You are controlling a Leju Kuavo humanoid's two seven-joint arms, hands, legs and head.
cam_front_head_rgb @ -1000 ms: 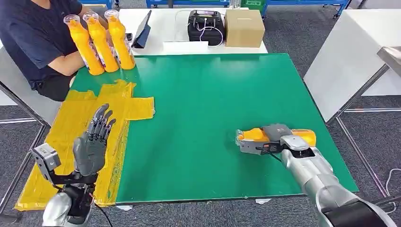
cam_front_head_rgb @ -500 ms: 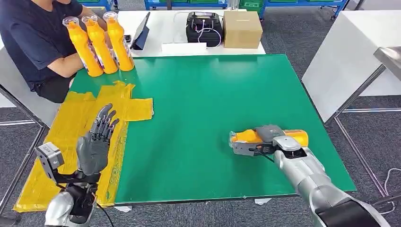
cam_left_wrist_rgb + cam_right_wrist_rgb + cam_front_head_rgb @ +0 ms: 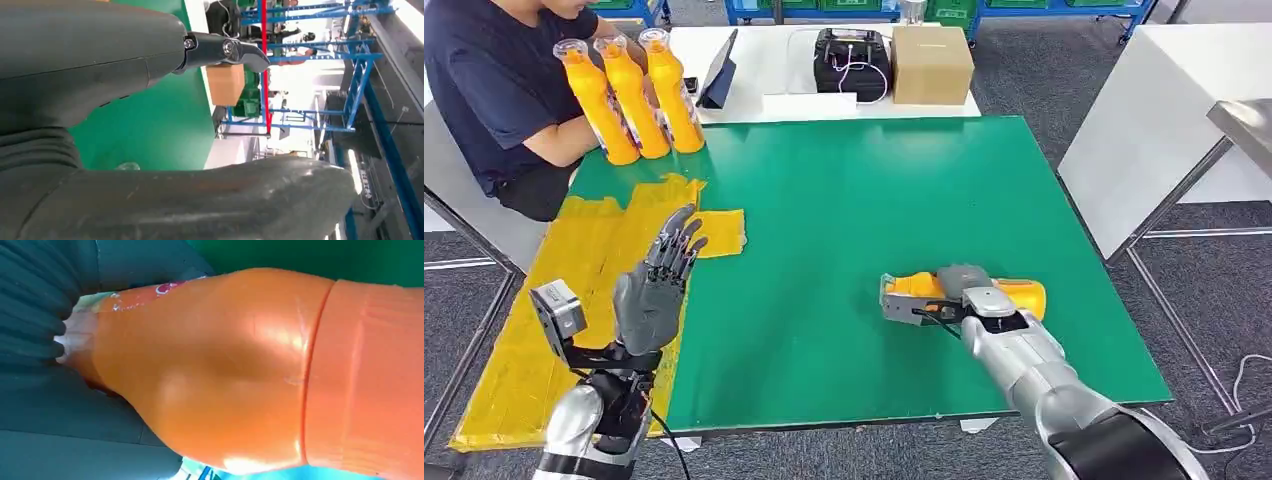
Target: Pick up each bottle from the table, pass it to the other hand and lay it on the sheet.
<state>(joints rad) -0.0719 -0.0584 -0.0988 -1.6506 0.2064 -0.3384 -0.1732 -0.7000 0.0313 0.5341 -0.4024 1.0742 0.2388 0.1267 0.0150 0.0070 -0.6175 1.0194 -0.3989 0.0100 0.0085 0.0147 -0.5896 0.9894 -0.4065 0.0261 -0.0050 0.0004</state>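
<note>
Gripping the orange bottle (image 3: 964, 290) around its middle, my right hand (image 3: 969, 292) held it on its side low over the green table (image 3: 844, 200), near the front right part of the mat, the clear-capped end pointing toward the robot's left. In the right wrist view the bottle's (image 3: 240, 370) glossy skin caught strong highlights, so I judged it smooth and likely slippery, stiff plastic, and, being full of orange liquid, fairly heavy for its size. I reckoned the free neck and capped end was the safest place for the receiving hand to take it, clear of the fingers already wrapped around the waist. My left hand (image 3: 656, 295) stood raised with palm upright and fingers spread, holding nothing, above the edge of the yellow sheet (image 3: 554, 290), well apart from the bottle. Three more bottles (image 3: 629, 95) stood upright at the far left corner beside a seated person (image 3: 494, 80).
</note>
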